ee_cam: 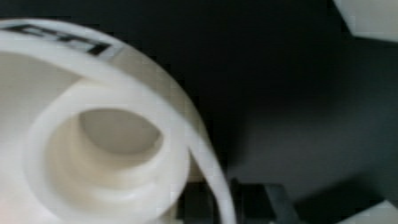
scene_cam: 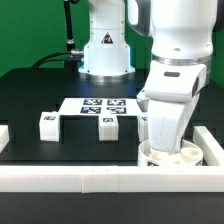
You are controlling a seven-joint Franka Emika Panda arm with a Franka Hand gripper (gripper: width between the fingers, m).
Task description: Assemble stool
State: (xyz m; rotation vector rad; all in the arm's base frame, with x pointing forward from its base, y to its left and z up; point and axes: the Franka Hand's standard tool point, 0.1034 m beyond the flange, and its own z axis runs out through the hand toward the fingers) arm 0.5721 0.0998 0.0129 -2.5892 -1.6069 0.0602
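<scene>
Your hand (ee_cam: 237,198), clenched on what seems to be the seat's thin wall, sits low beside the seat (ee_cam: 50,105), apparently sliding it toward the border rails' (scene_cam: 100,180) corner for fitting legs (scene_cam: 47,124).

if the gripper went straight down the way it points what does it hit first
Most likely the seat: the gripper points straight down right over it, and the wrist view shows its face and a socket close up. They apparently already touch.
</scene>
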